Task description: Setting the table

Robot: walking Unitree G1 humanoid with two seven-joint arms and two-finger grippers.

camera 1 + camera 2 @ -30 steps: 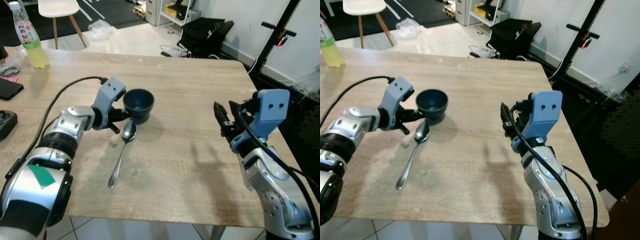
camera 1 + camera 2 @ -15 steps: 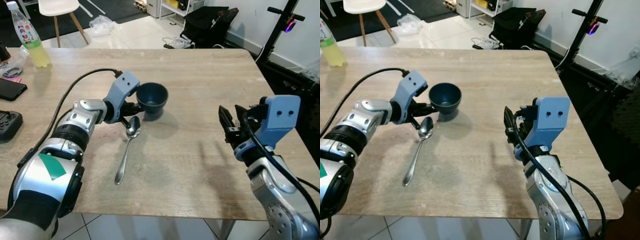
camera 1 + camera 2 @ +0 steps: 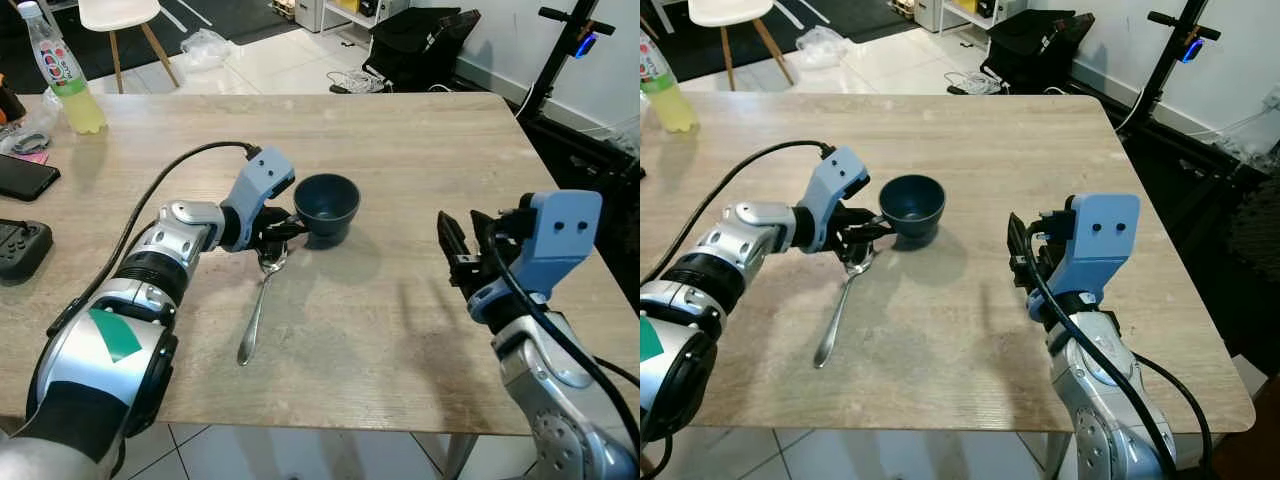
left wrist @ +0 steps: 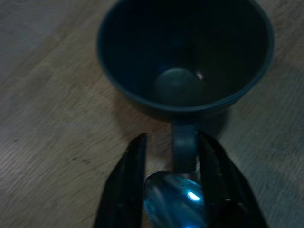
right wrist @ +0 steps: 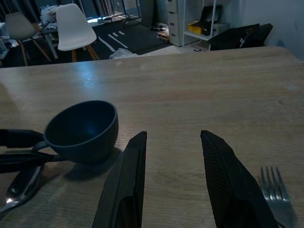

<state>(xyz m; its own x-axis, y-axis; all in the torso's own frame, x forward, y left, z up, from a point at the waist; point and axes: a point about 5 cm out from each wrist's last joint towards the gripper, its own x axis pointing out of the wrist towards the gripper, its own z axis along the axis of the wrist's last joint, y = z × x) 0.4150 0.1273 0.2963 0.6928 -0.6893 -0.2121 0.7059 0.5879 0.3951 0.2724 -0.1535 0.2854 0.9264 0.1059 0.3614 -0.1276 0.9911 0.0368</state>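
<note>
**Left jaws straddle the cup handle, spoon bowl beneath them**

The left gripper (image 3: 283, 228) reaches low across the bench, its jaws set narrowly apart with the short handle of the dark blue cup (image 3: 327, 206) between them; the left wrist view shows one black finger (image 4: 127, 183) on each side of that handle, close to it, though whether they already press on it cannot be told. This looks like a grip taken to move the cup by its handle, not by its rim. The spoon (image 3: 258, 301) lies just under the jaws, its polished bowl beside the cup's foot and its slim handle running back toward the robot, so the fingers work right over it and could nudge it.

The cup is small, round and matte, with a smooth curved wall, and nothing in it. It stands upright near the middle of the bench (image 3: 420, 170), a pale wood-grain top with a flat, dull finish. The spoon is bright metal and catches the light.

The right gripper (image 3: 457, 250) hovers above the bench well apart from the cup, jaws wide and holding nothing. In its wrist view the tines of a metal fork (image 5: 274, 198) lie on the bench just beside one finger, probably the next piece to place.
</note>
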